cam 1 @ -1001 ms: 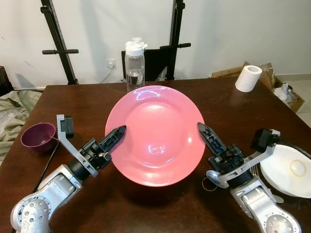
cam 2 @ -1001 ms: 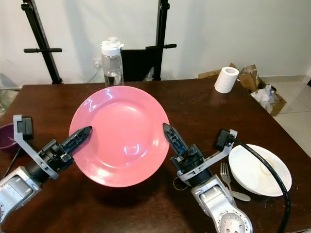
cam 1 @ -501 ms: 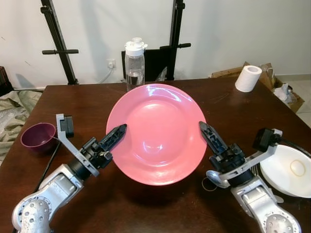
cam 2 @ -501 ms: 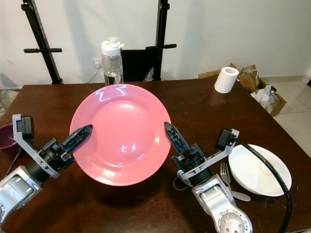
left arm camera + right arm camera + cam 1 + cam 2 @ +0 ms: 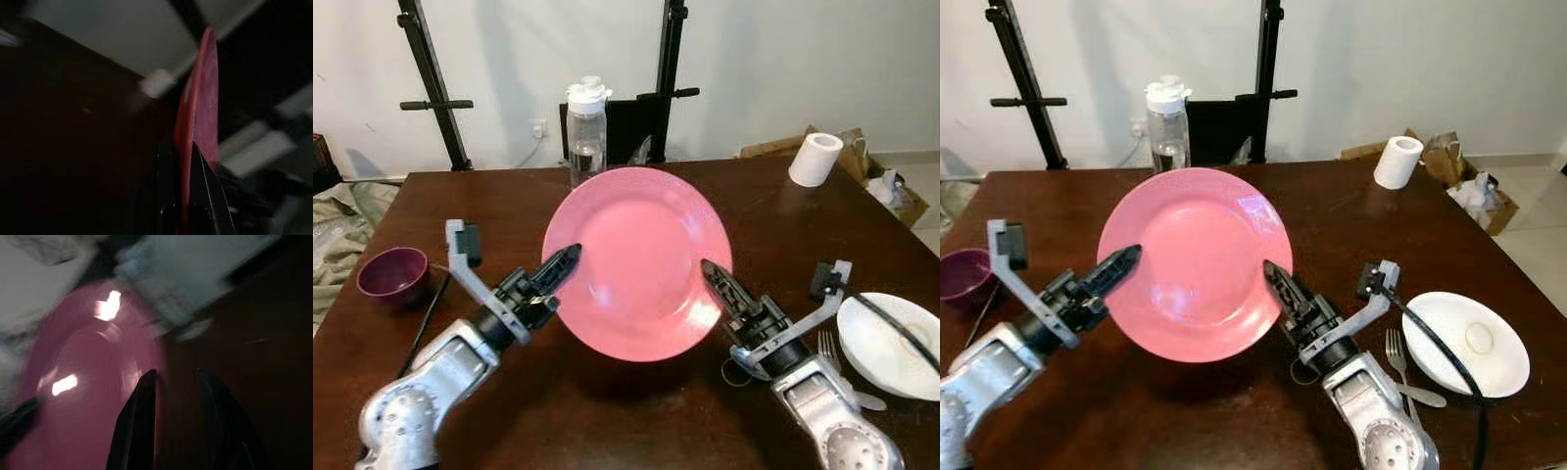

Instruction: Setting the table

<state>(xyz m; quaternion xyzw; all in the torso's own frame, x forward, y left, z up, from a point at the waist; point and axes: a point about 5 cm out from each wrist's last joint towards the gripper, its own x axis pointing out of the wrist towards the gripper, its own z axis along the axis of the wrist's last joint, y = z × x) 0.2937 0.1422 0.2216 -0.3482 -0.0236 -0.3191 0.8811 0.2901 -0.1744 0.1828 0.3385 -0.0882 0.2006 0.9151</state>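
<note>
Left eye view: left claw (image 5: 564,262) clamps and right claw (image 5: 713,278) is open at opposite rims of the pink plate (image 5: 638,259), tilted above the dark worktop (image 5: 509,206).

Dark wooden table (image 5: 636,421) before a white wall (image 5: 509,49) (black stands (image 5: 431,78) behind)
</note>
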